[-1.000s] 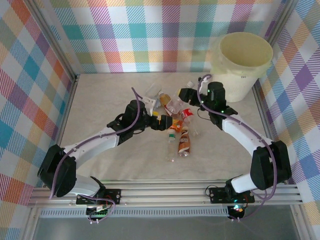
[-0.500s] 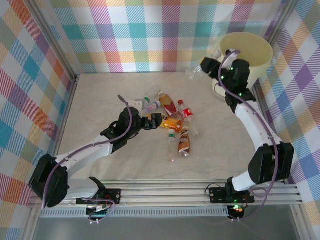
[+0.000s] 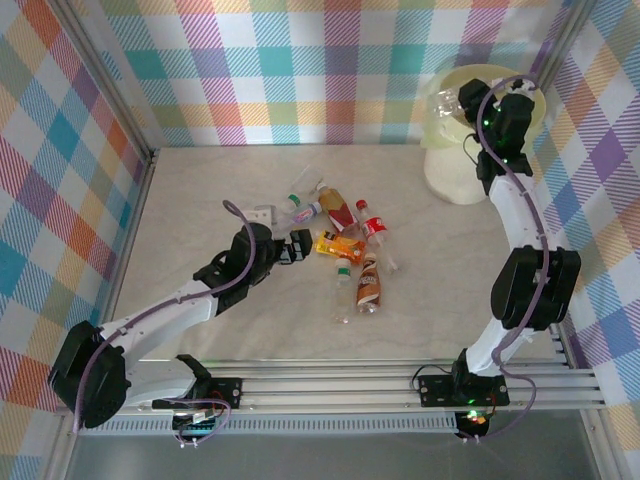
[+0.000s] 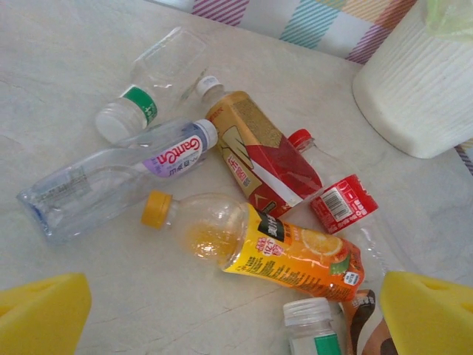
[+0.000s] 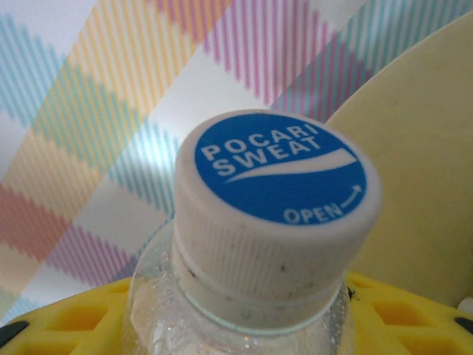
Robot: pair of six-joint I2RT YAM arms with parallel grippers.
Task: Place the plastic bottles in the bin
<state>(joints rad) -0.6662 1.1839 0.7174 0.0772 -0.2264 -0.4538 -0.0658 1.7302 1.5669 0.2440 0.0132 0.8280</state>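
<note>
Looking from above, the bin (image 3: 478,175) stands in the far right corner of the bench (image 3: 200,190), and the loose bottles (image 3: 340,235) lie in a heap near the middle, with two more just toward the near edge. That view places both arms: the left claw (image 3: 298,247) sits low, just beside the left of the heap, and the right claw (image 3: 468,100) is raised at the bin's left rim with a clear bottle (image 3: 443,100) in it. The left wrist view gives the labels and caps that the top view blurs: an orange bottle (image 4: 273,248) with a yellow cap lies in the middle, touching a brown-and-red one (image 4: 259,155), with a red-labelled one (image 4: 341,203) to the right, a purple-labelled clear one (image 4: 111,181) to the left and a green-banded clear one (image 4: 148,81) beyond. The left claw (image 4: 236,318) is spread wide, its yellow pads (image 4: 41,314) at the two lower corners, holding nothing and touching no bottle that I can see. The right wrist view shows the held bottle's white cap (image 5: 273,207) with blue print up close, the checked wall (image 5: 96,111) behind and the bin's cream side (image 5: 425,148) at right. The right claw (image 5: 236,329) is narrowed onto that bottle's neck, yellow pads on either side.
</note>
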